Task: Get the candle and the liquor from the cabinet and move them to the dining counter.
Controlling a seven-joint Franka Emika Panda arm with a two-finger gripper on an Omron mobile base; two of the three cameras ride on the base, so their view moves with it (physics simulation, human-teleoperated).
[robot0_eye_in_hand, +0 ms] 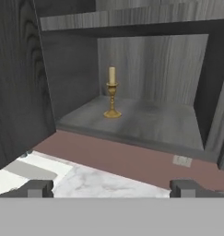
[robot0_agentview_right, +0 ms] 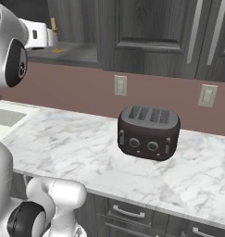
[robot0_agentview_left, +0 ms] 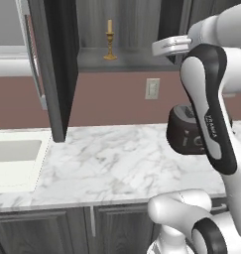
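Inside open cabinet (robot0_eye_in_hand: 145, 69), candle (robot0_eye_in_hand: 112, 92) upright at 11 o'clock from tool (robot0_eye_in_hand: 111, 188); tool open, empty. Advance level, straddle brass stem, close gently, avoid tipping.

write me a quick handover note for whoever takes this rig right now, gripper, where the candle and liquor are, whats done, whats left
Gripper: open and empty, facing the open cabinet, short of its shelf.
Candle: upright on the cabinet's lower shelf, left of middle, untouched.
Liquor: I can't spot it on the visible part of the shelf, so its place is unknown.
Dining counter: not in these views; below is the marble worktop with a toaster and sink.
Done: cabinet door is open.
Left: grasp the candle, carry it to the dining counter, then find and move the liquor.
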